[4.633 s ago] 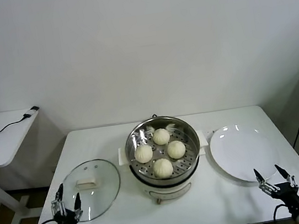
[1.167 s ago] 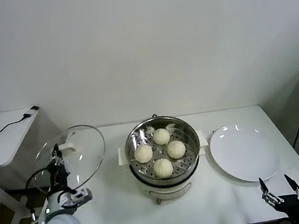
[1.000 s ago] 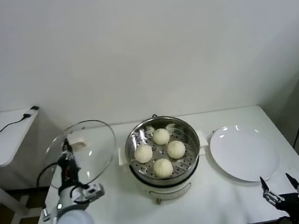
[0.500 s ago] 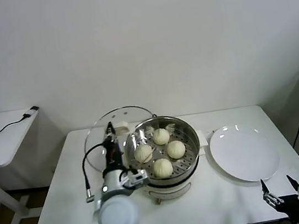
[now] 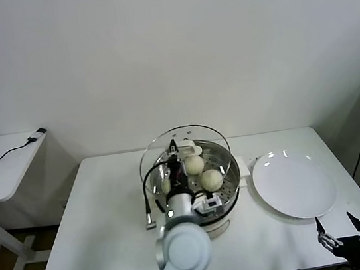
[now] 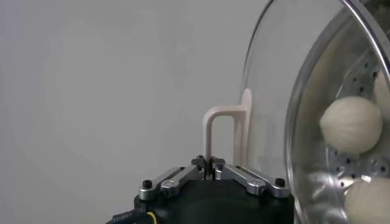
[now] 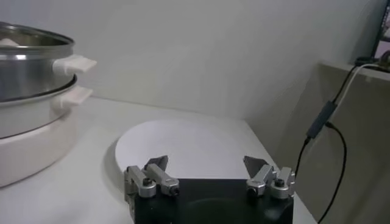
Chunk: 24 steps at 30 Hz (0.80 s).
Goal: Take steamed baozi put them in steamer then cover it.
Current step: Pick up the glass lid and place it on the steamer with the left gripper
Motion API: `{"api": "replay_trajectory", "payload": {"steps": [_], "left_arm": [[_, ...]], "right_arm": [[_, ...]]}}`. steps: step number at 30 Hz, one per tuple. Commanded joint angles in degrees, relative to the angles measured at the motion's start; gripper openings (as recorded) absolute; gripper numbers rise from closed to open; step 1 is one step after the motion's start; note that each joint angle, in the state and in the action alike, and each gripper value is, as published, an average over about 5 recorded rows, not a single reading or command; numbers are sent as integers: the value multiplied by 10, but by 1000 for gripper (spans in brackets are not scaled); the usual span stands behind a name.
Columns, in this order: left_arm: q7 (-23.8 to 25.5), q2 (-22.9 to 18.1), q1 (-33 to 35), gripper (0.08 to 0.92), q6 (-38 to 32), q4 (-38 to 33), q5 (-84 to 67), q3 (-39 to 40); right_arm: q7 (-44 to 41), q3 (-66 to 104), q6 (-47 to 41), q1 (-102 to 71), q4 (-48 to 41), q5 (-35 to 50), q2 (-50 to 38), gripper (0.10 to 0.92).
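Observation:
The steamer (image 5: 234,168) stands mid-table on its white pot base (image 7: 30,146). Steamed baozi (image 5: 194,164) lie on its perforated floor (image 6: 365,164), and one baozi (image 6: 351,125) shows close in the left wrist view. The cover (image 5: 156,153), a glass lid, hangs tilted just over the steamer. My left gripper (image 5: 173,151) is shut on the cover's white handle (image 6: 226,122), pinching one leg of it between the fingertips (image 6: 210,163). My right gripper (image 5: 340,228) waits low at the table's front right corner, open and empty (image 7: 207,167).
A flat white plate (image 5: 294,183) lies right of the steamer, just ahead of the right gripper (image 7: 183,143). A side desk (image 5: 0,167) with a mouse stands beyond the table's left edge. Bare tabletop (image 5: 91,221) lies left of the pot.
My left arm has carried the cover rightwards from the table's left side to above the steamer. The right gripper has stayed where it was, open.

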Motion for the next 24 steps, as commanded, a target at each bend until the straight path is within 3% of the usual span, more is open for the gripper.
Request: {"api": "replay_trajectory", "payload": {"steps": [1,24], "left_arm": [[19,-88,9,141,28,51,67,27],[-43,-90,35,141,28,112,76,4]], "right_arm": [[0,-2,2,3,-2,-3,1,823],[0,6,27,-3,-4,-7,16,823]]}}
